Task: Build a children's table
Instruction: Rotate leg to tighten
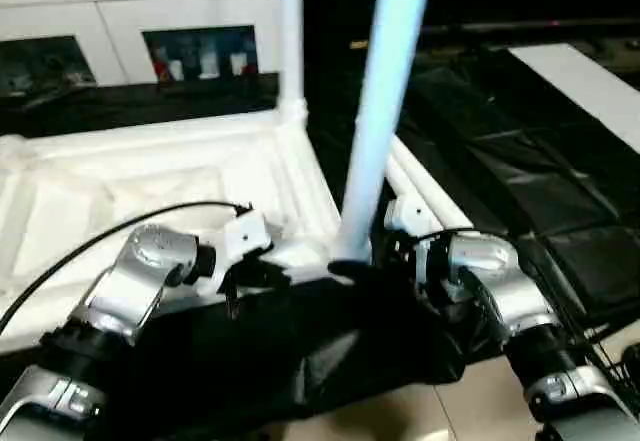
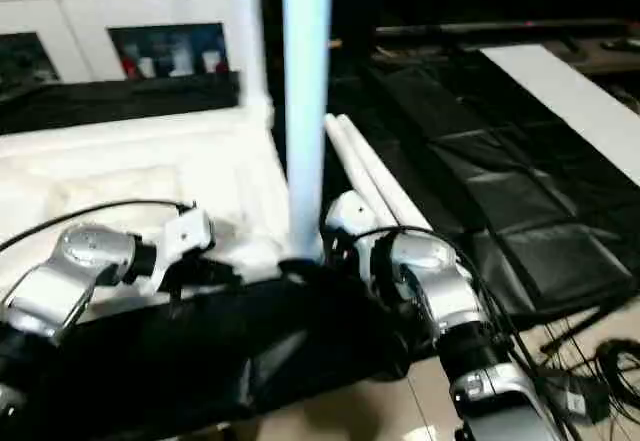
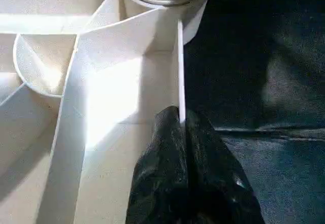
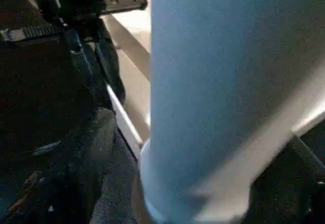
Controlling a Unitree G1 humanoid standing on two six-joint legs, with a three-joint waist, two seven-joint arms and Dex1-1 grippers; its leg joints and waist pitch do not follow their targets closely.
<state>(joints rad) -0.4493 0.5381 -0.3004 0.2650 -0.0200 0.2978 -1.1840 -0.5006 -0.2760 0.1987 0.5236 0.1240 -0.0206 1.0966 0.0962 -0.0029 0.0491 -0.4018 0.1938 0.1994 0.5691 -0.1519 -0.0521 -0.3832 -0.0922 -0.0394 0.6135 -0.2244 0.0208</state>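
Left wrist view: left gripper (image 3: 183, 127) fingers clamped on tabletop (image 1: 150, 191) rim wall, upside down on black cloth (image 1: 300, 351). Right gripper (image 4: 177, 193) fingers apart around upright leg (image 1: 385, 101). No legible writing.

Looked like a lab or demo room set up for robot work. White cabinet (image 1: 140, 11) with glass doors stood along the back wall. Black sheeting (image 1: 520, 191) covered the work table, tiled floor (image 1: 470, 406) showed at its edge, loose cables (image 2: 610, 361) lay nearby.
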